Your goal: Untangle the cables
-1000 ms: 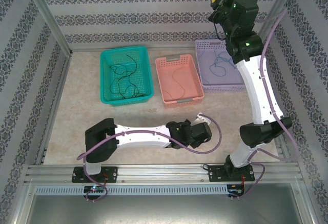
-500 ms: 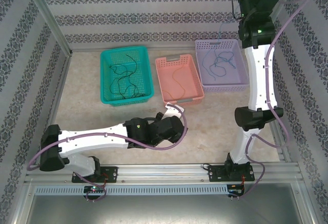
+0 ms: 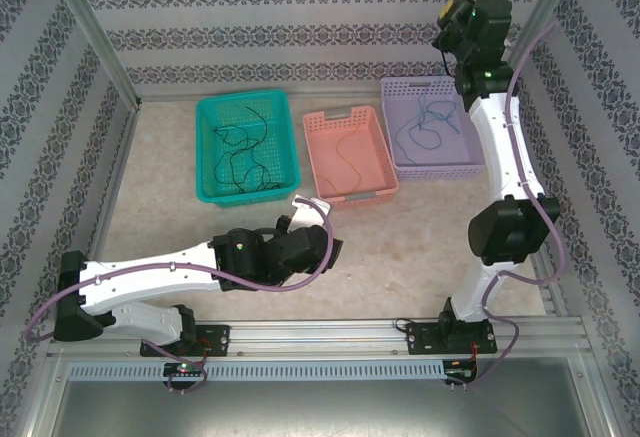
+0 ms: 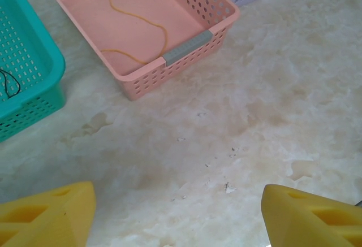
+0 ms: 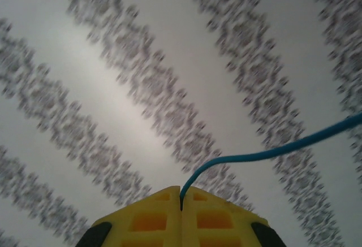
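Note:
My right gripper (image 3: 452,12) is held high near the back wall, above the purple basket (image 3: 470,162). In the right wrist view its yellow fingers (image 5: 153,213) are pressed together, and the gripper (image 5: 181,195) is shut on a blue cable (image 5: 271,154) that curves off to the right. More of the blue cable (image 3: 425,122) lies in the purple basket. A black cable (image 3: 245,147) lies in the teal basket (image 3: 205,152). A pale cable (image 4: 136,18) lies in the pink basket (image 4: 189,40). My left gripper (image 4: 178,224) hovers open over bare table, just in front of the pink basket.
The three baskets stand in a row at the back of the marble-patterned table (image 3: 420,227), teal, pink (image 3: 375,192), purple. Patterned walls close in the back and both sides. The left arm (image 3: 160,275) stretches low across the front of the table.
The left arm has swung leftward, bringing its gripper from the middle front to the pink basket's front edge, and its jaws have widened. The right gripper has moved lower, still holding the blue cable.

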Motion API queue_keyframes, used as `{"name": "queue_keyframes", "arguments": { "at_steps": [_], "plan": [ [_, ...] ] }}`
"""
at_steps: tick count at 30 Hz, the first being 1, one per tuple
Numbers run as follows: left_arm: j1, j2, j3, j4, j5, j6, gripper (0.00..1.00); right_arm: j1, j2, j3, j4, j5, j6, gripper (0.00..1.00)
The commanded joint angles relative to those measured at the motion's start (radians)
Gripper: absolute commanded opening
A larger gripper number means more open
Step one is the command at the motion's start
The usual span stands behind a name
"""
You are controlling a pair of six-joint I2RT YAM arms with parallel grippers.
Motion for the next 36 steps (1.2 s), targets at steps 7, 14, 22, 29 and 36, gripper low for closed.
{"name": "queue_keyframes", "arguments": {
  "at_steps": [7, 14, 22, 29, 36],
  "plan": [
    [0.023, -0.01, -0.009, -0.052, -0.018, -0.023, 0.77, -0.055, 0.006, -0.248, 0.059, -0.123, 0.107, 0.0],
    [0.04, -0.018, 0.013, -0.073, -0.017, -0.025, 0.77, -0.073, 0.134, -0.244, -0.008, -0.194, 0.024, 0.0],
    [0.053, -0.055, 0.014, -0.111, -0.043, -0.065, 0.77, -0.071, 0.371, -0.067, -0.144, -0.303, -0.066, 0.0],
    [0.078, -0.097, -0.009, -0.141, -0.048, -0.109, 0.78, -0.079, 0.424, 0.005, -0.225, -0.351, -0.168, 0.42],
    [0.192, -0.169, -0.047, -0.116, 0.031, -0.127, 0.82, -0.094, 0.339, 0.024, -0.264, -0.35, -0.312, 0.64]
  ]
}}
